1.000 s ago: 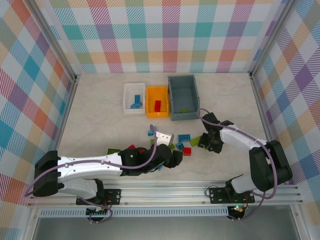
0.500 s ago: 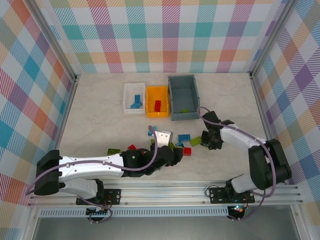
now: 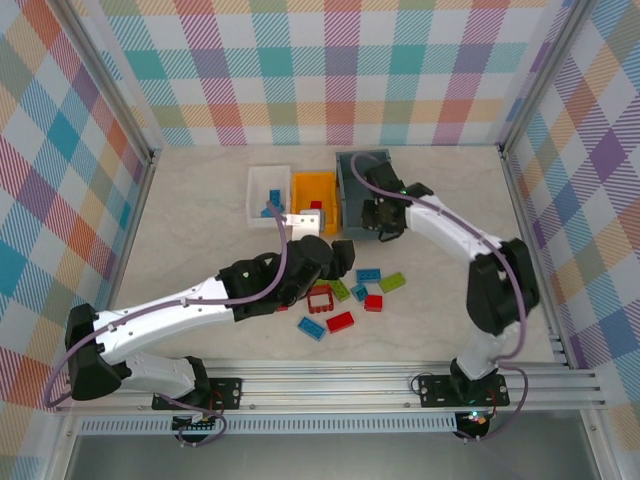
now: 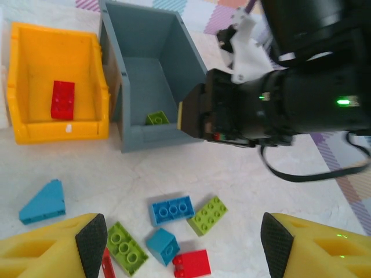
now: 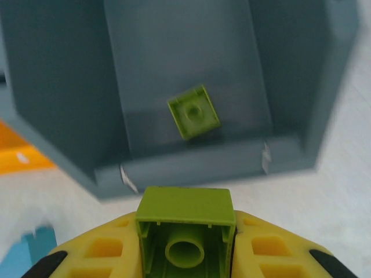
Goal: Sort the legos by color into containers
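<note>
Step in hand: judged to be the release of a held lime brick (image 5: 185, 211) into the slate-grey bin (image 5: 58, 87).
Right gripper (image 5: 185, 255): closed on the held lime brick, whose hollow underside faces the wrist camera.
Brick relative to bin: seen from above, the right gripper (image 3: 385, 215) is over the near part of the slate-grey bin (image 3: 365, 153). In the wrist view the bin's near wall lies just beyond the brick, with the floor further ahead.
Bin contents: one small green brick (image 5: 194, 112) lies on the floor, near the front wall.
Recommended method: carry the brick a little further in, so it is plainly past the near wall, then lower it. Open the jaws only then, or the piece may strike the rim and bounce out.
Left gripper (image 4: 184, 249): jaws wide apart, nothing between them, hanging over the loose legos.
Loose legos: a blue brick (image 4: 172, 209), a green brick (image 4: 207, 215), a blue wedge (image 4: 43, 202) and a red frame (image 3: 320, 297) lie on the surface (image 3: 200, 220) near the bins.
Orange bin (image 4: 23, 75): holds one red brick (image 4: 62, 99).
Progress: judged early; most pieces remain unsorted.
</note>
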### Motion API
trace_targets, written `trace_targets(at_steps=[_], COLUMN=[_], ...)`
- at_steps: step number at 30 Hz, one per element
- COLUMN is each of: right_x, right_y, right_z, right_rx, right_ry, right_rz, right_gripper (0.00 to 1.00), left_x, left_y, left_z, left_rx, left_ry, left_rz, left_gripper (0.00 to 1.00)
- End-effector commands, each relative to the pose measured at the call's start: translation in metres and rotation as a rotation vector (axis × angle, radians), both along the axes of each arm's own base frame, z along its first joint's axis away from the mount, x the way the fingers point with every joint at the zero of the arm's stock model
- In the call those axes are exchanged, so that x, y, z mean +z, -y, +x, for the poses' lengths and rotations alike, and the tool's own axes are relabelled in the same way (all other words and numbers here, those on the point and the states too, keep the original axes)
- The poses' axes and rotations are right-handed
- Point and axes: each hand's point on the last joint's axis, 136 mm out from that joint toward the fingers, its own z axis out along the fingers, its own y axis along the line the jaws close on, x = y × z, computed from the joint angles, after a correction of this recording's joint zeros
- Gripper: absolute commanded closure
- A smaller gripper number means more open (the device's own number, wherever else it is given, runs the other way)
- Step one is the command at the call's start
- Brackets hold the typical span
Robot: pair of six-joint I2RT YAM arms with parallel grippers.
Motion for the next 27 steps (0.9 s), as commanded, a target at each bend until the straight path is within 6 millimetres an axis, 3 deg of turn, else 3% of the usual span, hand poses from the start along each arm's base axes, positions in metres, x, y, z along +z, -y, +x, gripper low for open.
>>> trace_targets(at_steps=[1,7,12,18,21,24,27], right_x=[-0.008,-0.029,-0.021,0.020,0.047,0.079,0.105], right_y=[-0.001,-0.002,-0.001,-0.005,-0.005,-0.011,-0.024], right_z=[0.020,0.039,0.037,0.033,0.024,0.005,-0.028], right_rx=[0.002,-0.016,-0.023,-0.008,0.003,0.049,0.152], right_ry=[-0.036,-0.086,-0.067,0.009,0.066,0.158,0.278], right_rz=[-0.038,-0.082,-0.072,-0.027,-0.021,0.004,0.034], right_gripper=[0.75,0.68,0.53,0.48,0.49,0.50,0.50], left_x=[0.002,-0.005,-0.015,-0.031,-0.039,-0.049,-0.065], left_y=[0.005,0.004,-0.004,-0.021,-0.040,-0.066,-0.090], left_z=[0.007,0.012,0.011,0.009,0.007,0.002,-0.007], left_rx=[-0.023,-0.010,0.008,0.053,0.112,0.188,0.253], left_ry=[-0.008,-0.024,-0.047,-0.107,-0.160,-0.219,-0.292], left_rz=[0.019,0.033,0.058,0.084,0.097,0.118,0.099], left_gripper=[0.27,0.28,0.28,0.28,0.29,0.31,0.32])
